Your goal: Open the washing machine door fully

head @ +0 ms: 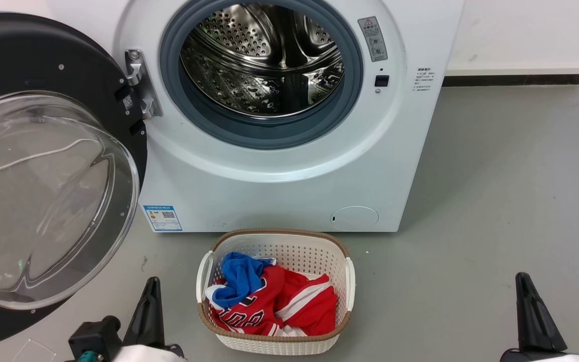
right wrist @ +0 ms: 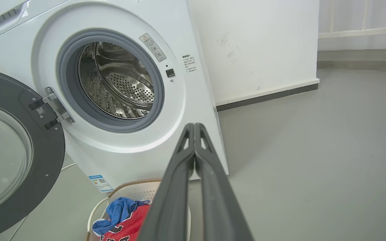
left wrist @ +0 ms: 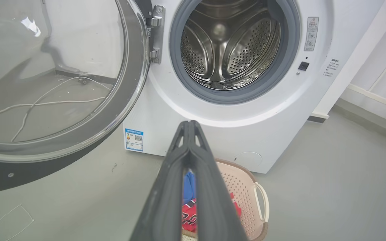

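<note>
Both arms are sitting low in the head view: the left gripper (head: 153,289) at bottom left, the right gripper (head: 524,289) at bottom right. Each is showing as one dark wedge pointing up, carrying nothing, well apart from the machine. The washing machine (head: 279,186) is standing dead ahead on the grey floor (head: 495,201). The washing machine door (head: 43,196) is hanging on its hinge (head: 138,83) at the left, standing wide open, glass bowl bulging toward the camera. The steel drum (head: 264,60) is lying exposed inside the grey seal (head: 269,133). A basket (head: 274,234) is sitting on the floor just in front of the machine, between the grippers, holding red and blue clothes (head: 274,301).

Left wrist view: the left gripper (left wrist: 189,129) is pressing its fingers together tip to tip, gripping nothing, pointing at the machine front below the drum opening. The door (left wrist: 45,83) is sitting upper left, apart from the fingers. A white cable (left wrist: 45,102) on the floor is showing through the glass.

Right wrist view: the right gripper (right wrist: 193,130) is likewise holding its fingers closed against each other, empty, with the tips lining up with the machine's lower right edge. The door (right wrist: 8,150) is hanging open at the left, well apart from them.
</note>
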Available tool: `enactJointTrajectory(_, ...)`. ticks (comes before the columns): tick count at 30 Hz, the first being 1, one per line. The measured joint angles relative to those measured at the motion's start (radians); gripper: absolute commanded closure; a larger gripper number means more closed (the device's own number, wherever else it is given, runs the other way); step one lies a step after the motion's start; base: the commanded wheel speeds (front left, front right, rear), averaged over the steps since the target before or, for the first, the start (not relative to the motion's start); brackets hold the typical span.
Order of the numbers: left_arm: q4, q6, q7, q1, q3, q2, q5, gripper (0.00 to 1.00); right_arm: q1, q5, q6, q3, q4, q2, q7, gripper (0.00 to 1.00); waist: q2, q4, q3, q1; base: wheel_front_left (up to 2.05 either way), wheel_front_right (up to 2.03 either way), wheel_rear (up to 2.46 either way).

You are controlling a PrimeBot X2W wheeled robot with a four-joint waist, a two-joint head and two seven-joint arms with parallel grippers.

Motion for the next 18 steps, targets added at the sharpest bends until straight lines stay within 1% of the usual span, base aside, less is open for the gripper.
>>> enactJointTrajectory(18, 0.025, -0.02, 0.075, -0.041, 0.025, 0.0, -0.324, 1.0, -0.066, 0.329, 0.0, 0.013, 0.058, -0.013, 0.063, 1.0, 0.0, 0.001, 0.005, 0.0, 0.0, 0.0, 0.0)
